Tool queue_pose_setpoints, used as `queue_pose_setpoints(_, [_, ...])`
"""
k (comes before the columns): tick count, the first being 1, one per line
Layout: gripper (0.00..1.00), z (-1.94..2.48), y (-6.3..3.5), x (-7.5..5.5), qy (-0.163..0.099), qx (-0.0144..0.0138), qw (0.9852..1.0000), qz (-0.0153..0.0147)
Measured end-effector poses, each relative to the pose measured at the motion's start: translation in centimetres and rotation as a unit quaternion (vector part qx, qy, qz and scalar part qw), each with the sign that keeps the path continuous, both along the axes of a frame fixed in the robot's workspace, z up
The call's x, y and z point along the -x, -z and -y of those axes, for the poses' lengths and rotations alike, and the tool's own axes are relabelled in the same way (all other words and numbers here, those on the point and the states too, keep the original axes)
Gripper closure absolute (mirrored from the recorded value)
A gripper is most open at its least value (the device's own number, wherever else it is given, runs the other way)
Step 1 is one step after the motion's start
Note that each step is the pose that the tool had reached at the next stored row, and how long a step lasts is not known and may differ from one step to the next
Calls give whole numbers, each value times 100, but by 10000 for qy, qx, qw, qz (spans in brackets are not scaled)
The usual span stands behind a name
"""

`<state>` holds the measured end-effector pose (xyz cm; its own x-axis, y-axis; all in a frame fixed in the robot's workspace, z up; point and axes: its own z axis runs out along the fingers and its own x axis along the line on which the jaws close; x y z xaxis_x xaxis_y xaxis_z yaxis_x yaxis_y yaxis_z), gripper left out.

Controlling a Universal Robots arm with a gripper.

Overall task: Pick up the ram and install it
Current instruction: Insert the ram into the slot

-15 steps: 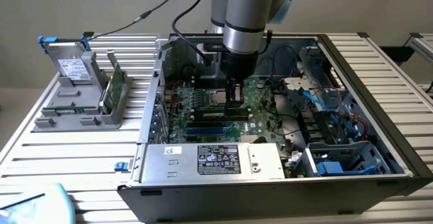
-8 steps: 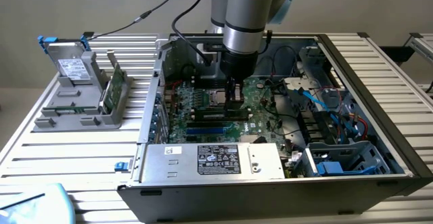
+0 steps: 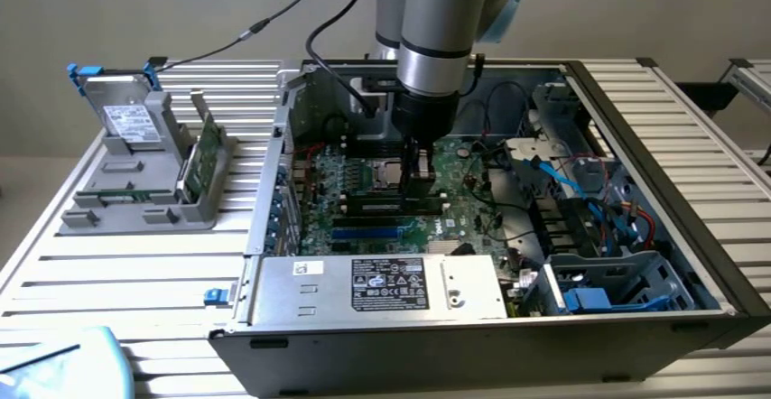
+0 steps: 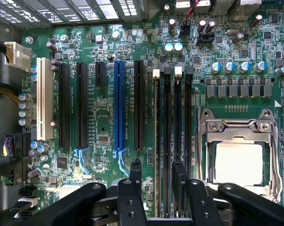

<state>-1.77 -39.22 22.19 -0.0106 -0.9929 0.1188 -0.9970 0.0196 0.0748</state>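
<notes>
My gripper (image 3: 422,187) reaches down into the open computer case, right over the memory slots of the green motherboard (image 3: 464,160). In the wrist view the gripper (image 4: 157,172) is open, and its two black fingers (image 4: 135,170) stand on either side of one slot without touching it. The ram (image 4: 156,117) shows edge-on as a thin pale strip standing upright in that slot, ending at a white latch (image 4: 155,73). Nothing is held between the fingers.
Beside the ram run more black memory slots (image 4: 178,117), the CPU socket (image 4: 238,162) and a blue expansion slot (image 4: 118,108). The power supply (image 3: 379,286) and blue cables (image 3: 579,178) crowd the case. A grey holder (image 3: 144,178) with an upright green board (image 3: 209,146) stands outside, at the exterior view's left.
</notes>
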Motion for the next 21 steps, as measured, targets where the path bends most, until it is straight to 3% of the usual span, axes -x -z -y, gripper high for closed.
queue_pose_setpoints(6, [60,0,-7,0,-1,1,10000,-1])
queue_pose_setpoints(15, [60,0,-120,32,-1,0,10000,10])
queue_pose_setpoints(21, [60,0,-169,101,-14,0,10000,64])
